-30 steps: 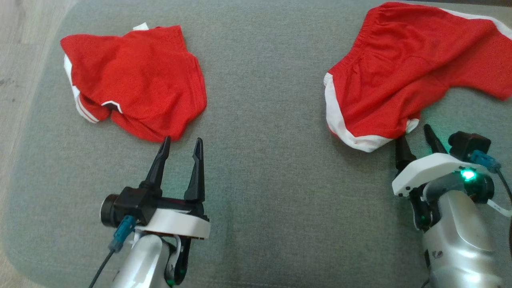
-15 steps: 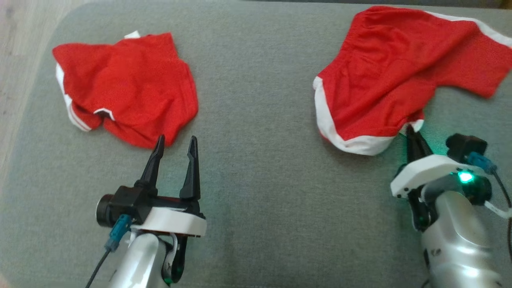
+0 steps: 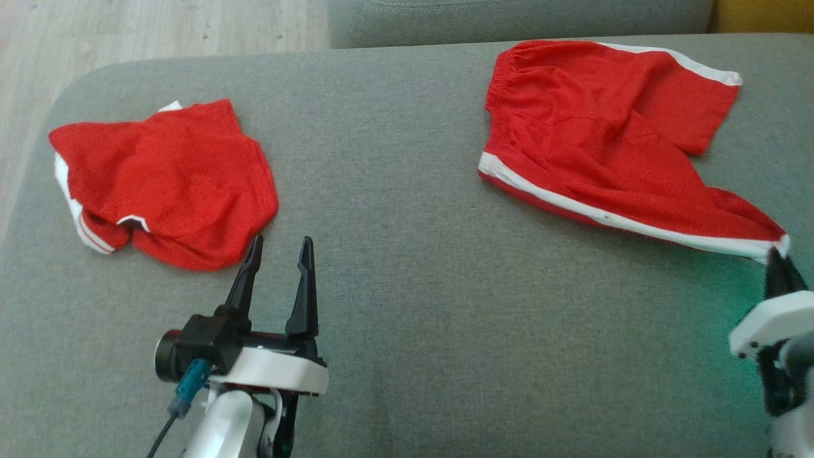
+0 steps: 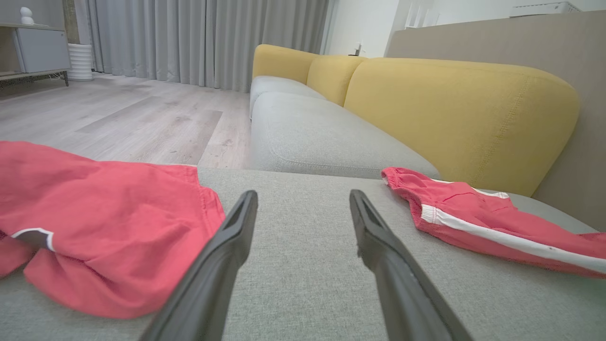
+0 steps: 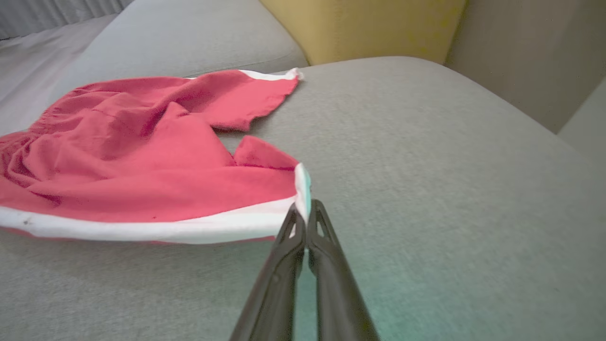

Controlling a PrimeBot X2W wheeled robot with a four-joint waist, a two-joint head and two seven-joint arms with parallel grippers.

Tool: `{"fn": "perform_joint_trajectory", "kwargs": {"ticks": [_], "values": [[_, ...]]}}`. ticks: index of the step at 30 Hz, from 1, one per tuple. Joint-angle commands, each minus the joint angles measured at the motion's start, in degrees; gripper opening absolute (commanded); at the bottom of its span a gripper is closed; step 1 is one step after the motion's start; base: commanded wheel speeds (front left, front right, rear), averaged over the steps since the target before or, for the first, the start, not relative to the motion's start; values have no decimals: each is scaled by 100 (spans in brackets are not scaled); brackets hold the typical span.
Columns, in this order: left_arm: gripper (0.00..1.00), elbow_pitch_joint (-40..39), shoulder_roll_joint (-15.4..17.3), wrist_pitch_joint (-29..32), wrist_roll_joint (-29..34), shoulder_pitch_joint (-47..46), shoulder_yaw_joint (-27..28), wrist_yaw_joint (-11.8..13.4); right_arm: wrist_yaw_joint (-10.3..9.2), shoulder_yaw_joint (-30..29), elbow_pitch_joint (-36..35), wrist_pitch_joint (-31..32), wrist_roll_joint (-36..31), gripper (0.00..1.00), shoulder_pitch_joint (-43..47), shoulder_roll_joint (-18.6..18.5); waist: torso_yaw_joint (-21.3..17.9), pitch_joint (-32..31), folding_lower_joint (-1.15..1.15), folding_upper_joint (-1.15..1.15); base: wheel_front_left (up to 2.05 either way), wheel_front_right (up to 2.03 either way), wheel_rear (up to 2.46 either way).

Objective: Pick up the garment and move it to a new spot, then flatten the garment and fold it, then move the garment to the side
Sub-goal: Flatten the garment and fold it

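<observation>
Where a second earlier the red shorts (image 3: 591, 140) had lain bunched with the white hem curled under, we saw them drawn out long. One leg stretched toward the lower right of the head view, with the white side stripe running straight along its near edge. The head camera had tilted too, shifting the whole picture down, so we didn't count that part as cloth movement.

The shorts sat on the right half of the grey seat cushion (image 3: 413, 305), waistband toward the left, the other leg flat toward the back right. The stretched leg's hem corner ended right at the right gripper (image 3: 777, 261), at the right edge of the head view.

The right wrist view confirmed it. The right gripper (image 5: 303, 215) had gone from fingers apart to fully closed, pinching the white hem corner of the shorts (image 5: 142, 180) between its tips.

The left gripper (image 3: 281, 245) was unchanged: jaws wide apart, holding nothing, tips just short of a second red garment (image 3: 165, 181) crumpled on the left half of the cushion. From the left wrist we saw the same: left gripper (image 4: 303, 196) spread over bare cushion, second red garment (image 4: 94, 222) to its left, shorts (image 4: 473, 222) well off to the right, yellow backrest (image 4: 450, 109) behind them. Wood floor (image 3: 159, 28) lay beyond the cushion's far left corner.
</observation>
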Motion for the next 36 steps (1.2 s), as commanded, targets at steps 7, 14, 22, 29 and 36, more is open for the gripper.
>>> {"fn": "perform_joint_trajectory", "kwargs": {"ticks": [7,14,22,29,36], "values": [[100,-168,-2,-55,-18,-115,203,-27,39,-294,-1071,179,-304,100,70,187,-95,-34,1,0,0,0,0],[100,-139,-4,-55,-15,-139,161,-61,39,374,-1679,-573,-278,100,310,410,23,-67,1,0,0,0,0],[100,-137,-6,-55,3,-143,119,-67,39,1709,-1671,-1219,-22,100,540,446,252,46,1,0,0,0,0],[100,-234,-6,-55,-43,-284,53,-62,39,2116,-1172,-981,-620,100,-100,364,565,425,1,0,0,0,0],[100,-235,-7,-55,-167,-433,-175,-43,39,2672,-99,-688,-875,100,-988,-7,951,738,1,0,0,0,0]]}}
